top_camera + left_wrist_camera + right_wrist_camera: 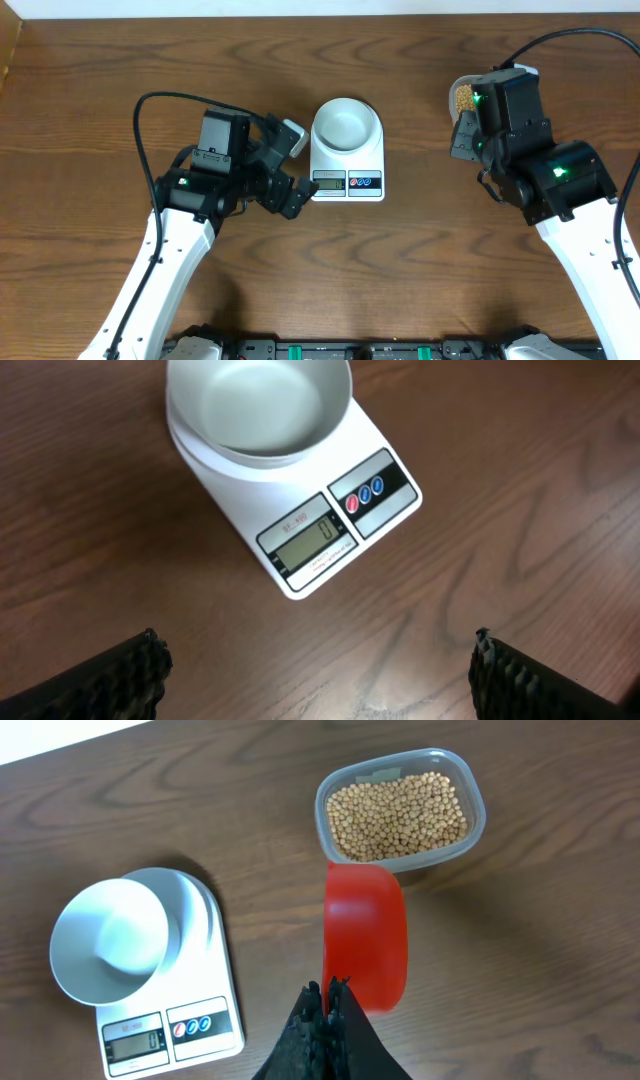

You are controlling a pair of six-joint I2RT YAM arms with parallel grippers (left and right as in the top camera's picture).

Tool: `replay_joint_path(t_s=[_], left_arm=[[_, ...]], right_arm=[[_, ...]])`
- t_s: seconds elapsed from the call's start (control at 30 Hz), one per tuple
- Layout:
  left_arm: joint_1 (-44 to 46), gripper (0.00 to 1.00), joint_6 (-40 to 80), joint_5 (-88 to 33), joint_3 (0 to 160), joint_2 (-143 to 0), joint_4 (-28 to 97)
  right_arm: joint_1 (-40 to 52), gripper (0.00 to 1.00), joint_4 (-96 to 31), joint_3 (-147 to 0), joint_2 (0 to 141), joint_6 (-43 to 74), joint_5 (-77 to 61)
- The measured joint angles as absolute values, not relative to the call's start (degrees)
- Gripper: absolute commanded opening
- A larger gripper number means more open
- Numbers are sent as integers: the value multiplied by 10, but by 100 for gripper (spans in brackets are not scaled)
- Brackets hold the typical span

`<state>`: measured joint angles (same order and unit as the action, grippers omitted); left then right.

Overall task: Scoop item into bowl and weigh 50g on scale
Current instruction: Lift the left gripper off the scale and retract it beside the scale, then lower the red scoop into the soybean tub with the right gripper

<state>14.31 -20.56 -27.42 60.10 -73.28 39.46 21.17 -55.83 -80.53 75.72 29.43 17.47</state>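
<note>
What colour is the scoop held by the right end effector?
Red. The scoop shows best in the right wrist view.

A small round pale grey-white bowl (pixel 347 122) sits on the flat white rectangular scale (pixel 347 163) (centre of the brown wooden tabletop (pixel 400 270)), with the left end effector (pixel 292 166) just beside it.
</note>
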Motion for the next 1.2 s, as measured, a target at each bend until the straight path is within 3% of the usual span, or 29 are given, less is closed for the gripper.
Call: replay_joint_path(t_s=[1.2], left_arm=[[183, 98, -303, -223, 601, -811, 387]], right_arm=[[202, 1, -548, -805, 757, 294, 150]])
